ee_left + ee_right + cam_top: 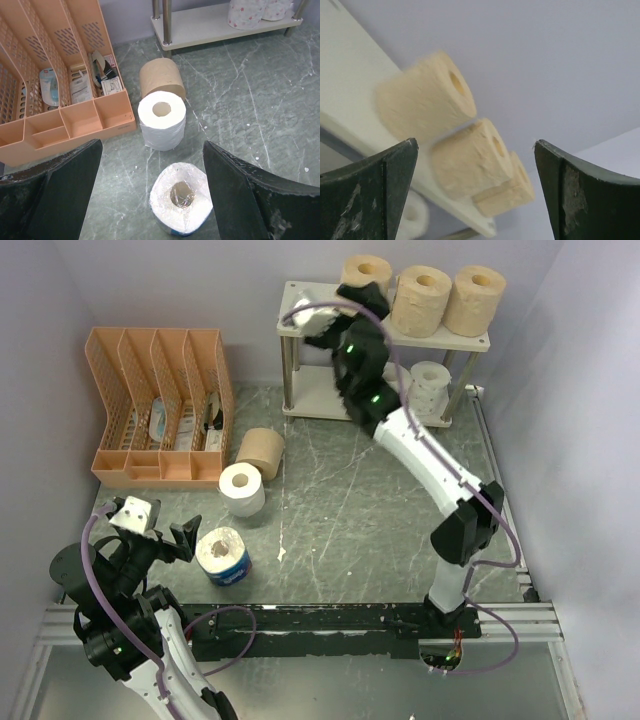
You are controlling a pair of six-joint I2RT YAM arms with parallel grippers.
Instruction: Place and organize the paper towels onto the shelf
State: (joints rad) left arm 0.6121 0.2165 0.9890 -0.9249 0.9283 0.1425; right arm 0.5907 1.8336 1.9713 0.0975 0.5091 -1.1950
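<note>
The shelf [300, 292] stands at the back right. Three tan paper towel rolls [421, 298] stand on its top board, also in the right wrist view [470, 155]. White speckled rolls [430, 388] sit on the lower board [210, 25]. My right gripper [362, 295] is open and empty at the top board beside the leftmost tan roll [422, 105]. My left gripper [172, 538] is open with a blue-wrapped roll [181, 202] upright on the table below it, untouched. A white roll [161, 120] stands on the table and a brown roll [161, 77] lies on its side behind it.
An orange mesh file organizer [160, 405] with small items stands at the back left, close to the loose rolls. The shelf's silver posts [291, 365] hold up the boards. Walls close in on both sides, and a metal rail [300, 618] runs along the near edge.
</note>
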